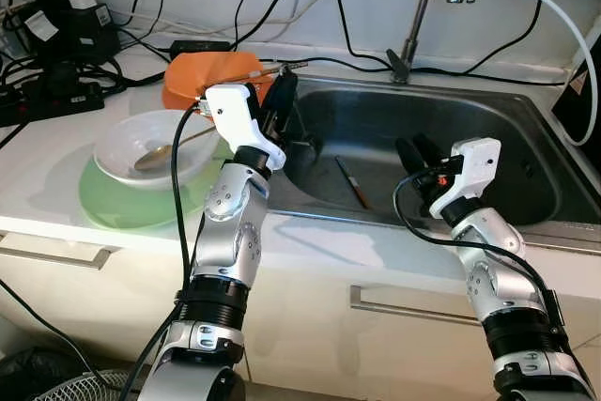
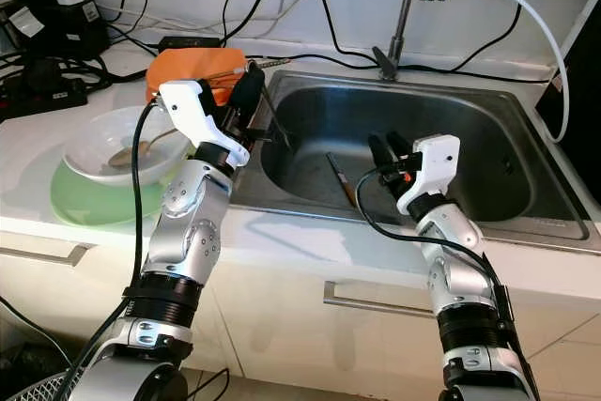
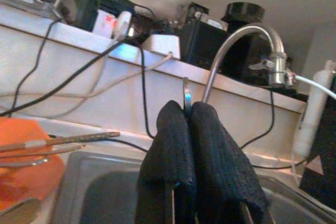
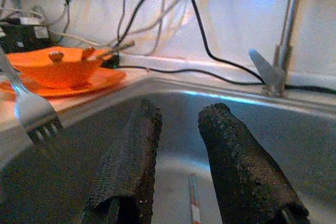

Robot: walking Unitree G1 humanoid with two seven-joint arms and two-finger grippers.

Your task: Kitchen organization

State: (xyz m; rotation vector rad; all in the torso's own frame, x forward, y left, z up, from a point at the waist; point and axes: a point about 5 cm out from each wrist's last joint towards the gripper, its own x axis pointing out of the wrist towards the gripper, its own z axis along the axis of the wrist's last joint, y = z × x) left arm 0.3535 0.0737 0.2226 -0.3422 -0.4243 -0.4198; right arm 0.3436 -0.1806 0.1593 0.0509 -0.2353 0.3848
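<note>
My left gripper (image 1: 280, 102) is shut on a metal fork (image 4: 32, 113) and holds it over the left edge of the steel sink (image 1: 526, 110), tines hanging down toward the basin. The fork's handle end (image 3: 186, 95) sticks out between the closed fingers. My right gripper (image 1: 416, 152) hovers open inside the sink with nothing between its fingers (image 4: 131, 150). A thin brownish utensil (image 1: 352, 182) lies on the sink floor just left of the right gripper.
An orange bowl (image 1: 202, 77) with utensils stands on the counter behind the left gripper. A white bowl (image 1: 188, 138) holding a spoon (image 1: 155, 152) rests on a green plate (image 1: 122, 204). The faucet (image 1: 418, 7) rises behind the sink. Power strips and cables (image 1: 56, 91) crowd the back left.
</note>
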